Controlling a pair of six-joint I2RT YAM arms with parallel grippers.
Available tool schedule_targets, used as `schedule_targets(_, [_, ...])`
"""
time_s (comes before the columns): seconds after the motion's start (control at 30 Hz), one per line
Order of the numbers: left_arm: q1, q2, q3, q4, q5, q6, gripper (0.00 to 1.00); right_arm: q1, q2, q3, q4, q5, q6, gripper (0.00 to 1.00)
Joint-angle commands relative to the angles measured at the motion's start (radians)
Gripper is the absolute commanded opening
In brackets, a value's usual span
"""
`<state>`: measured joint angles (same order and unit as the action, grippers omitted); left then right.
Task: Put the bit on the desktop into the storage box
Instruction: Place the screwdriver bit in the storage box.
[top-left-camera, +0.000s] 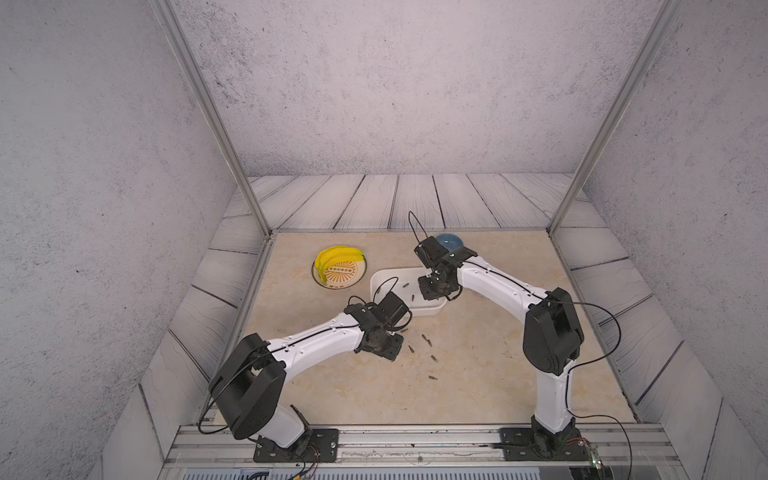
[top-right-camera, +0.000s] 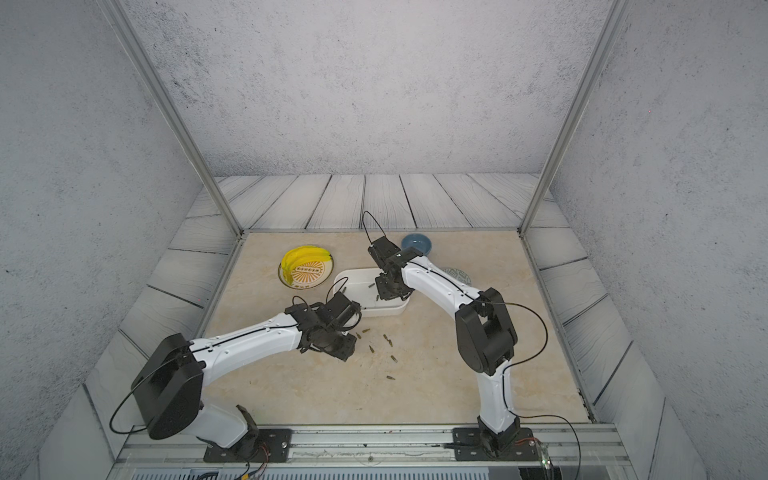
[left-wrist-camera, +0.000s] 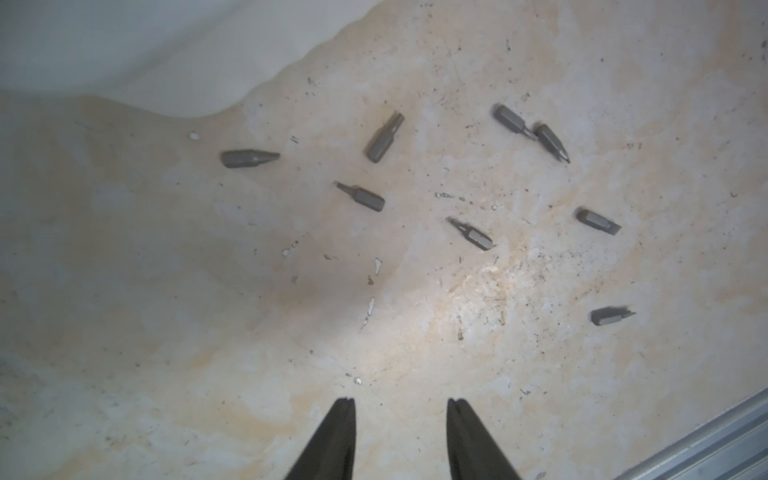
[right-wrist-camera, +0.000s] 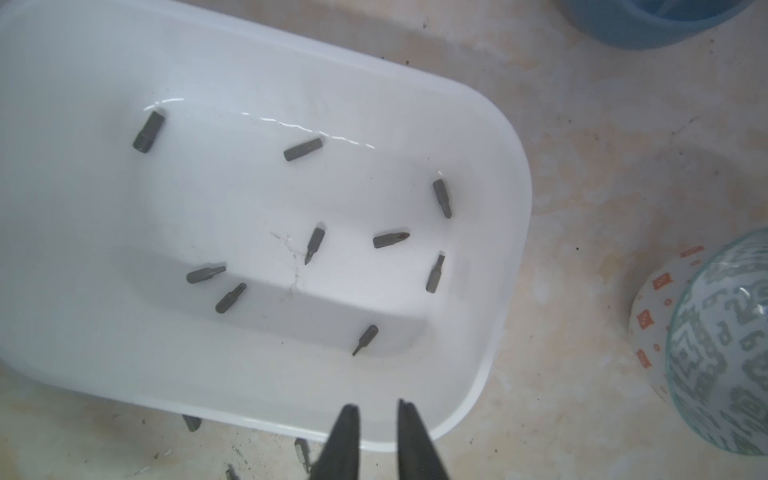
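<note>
Eight loose bits (left-wrist-camera: 376, 141) were seen scattered flat on the desk (left-wrist-camera: 208, 332), just outside the box (right-wrist-camera: 515, 178). Nine stored bits (right-wrist-camera: 315, 243) were seen lying on the box floor. The left gripper (left-wrist-camera: 401, 401) was held above the desk near the loose bits, its jaws spread with nothing between them. The right gripper (right-wrist-camera: 376, 404) was held over the box's edge, its jaws slightly parted and empty. A blue bowl (top-left-camera: 451, 240), a patterned bowl (right-wrist-camera: 723, 345) and a plate (top-left-camera: 359, 276) of bananas (top-left-camera: 328, 255) were set around the box.

glossy plastic storage box (right-wrist-camera: 478, 137); matt metal bits (left-wrist-camera: 380, 137)
</note>
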<state>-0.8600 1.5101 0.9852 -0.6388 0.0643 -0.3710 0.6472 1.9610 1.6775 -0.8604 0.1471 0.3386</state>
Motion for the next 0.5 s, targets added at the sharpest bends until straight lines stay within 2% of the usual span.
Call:
schedule_targets(0.0, [-0.067,-0.007,-0.006,0.024,-0.018,-0.003,0.42,-0.057,-0.103,-0.044,-0.025,0.054,0.014,0.49])
schedule_targets(0.07, [-0.108,0.012,0.000,0.027,-0.030,0.014,0.42,-0.111,-0.155,-0.083,-0.026,0.032,0.012,0.54])
schedule_targets(0.2, [-0.162,0.048,0.024,0.031,-0.021,0.043,0.42,-0.184,-0.241,-0.138,-0.033,0.008,0.000,0.55])
schedule_targets(0.47, [-0.268,0.228,0.177,-0.005,0.015,0.140,0.42,-0.229,-0.311,-0.184,-0.038,-0.010,-0.008,0.55])
